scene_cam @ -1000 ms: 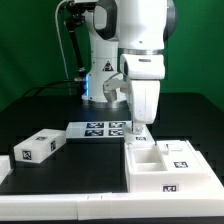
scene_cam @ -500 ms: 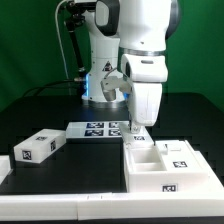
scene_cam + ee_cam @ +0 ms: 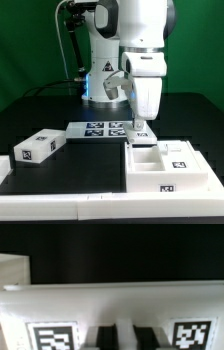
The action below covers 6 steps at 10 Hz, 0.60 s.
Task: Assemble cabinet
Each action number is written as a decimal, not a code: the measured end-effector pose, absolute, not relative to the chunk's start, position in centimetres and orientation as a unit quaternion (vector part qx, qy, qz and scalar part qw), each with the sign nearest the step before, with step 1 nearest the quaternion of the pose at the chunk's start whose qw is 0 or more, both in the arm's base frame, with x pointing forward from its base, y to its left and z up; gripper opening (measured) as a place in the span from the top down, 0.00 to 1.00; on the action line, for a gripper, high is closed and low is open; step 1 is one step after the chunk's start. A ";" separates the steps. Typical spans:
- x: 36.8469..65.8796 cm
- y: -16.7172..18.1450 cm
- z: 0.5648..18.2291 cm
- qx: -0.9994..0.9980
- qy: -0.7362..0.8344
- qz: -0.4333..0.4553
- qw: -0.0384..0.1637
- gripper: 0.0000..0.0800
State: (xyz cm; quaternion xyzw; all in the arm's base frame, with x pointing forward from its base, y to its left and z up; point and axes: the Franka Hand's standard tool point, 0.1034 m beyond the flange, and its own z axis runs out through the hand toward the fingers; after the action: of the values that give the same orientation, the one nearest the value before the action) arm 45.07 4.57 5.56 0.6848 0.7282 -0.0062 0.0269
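The white cabinet frame (image 3: 150, 178) lies at the exterior view's right with its compartments open upward. A tagged white block (image 3: 178, 150) sits in its far part. A second tagged drawer block (image 3: 38, 147) lies at the exterior view's left. My gripper (image 3: 140, 128) points down just above the frame's far left corner. In the wrist view the two dark fingers (image 3: 100, 339) of the gripper (image 3: 122, 338) stand close together with a narrow white strip between them. A blurred white surface (image 3: 120, 303) with two tags (image 3: 50, 336) fills the view below them. The fingers grip the white strip.
The marker board (image 3: 100, 128) lies on the black table just behind the gripper, toward the exterior view's left. The robot's base (image 3: 100, 85) stands behind it. A white ledge (image 3: 60, 205) runs along the table's near edge.
The gripper has stayed at the same height over the frame's far corner. The frame and the block under the gripper have moved slightly.
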 end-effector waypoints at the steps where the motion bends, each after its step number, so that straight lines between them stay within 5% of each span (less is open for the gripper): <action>1: 45.1 4.6 5.5 0.686 0.727 0.003 0.029 0.91; 6: 46.1 4.4 5.6 0.702 0.712 -0.003 0.030 0.91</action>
State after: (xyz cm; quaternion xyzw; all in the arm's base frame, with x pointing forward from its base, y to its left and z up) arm 46.12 4.37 5.57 0.7017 0.7118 -0.0030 0.0297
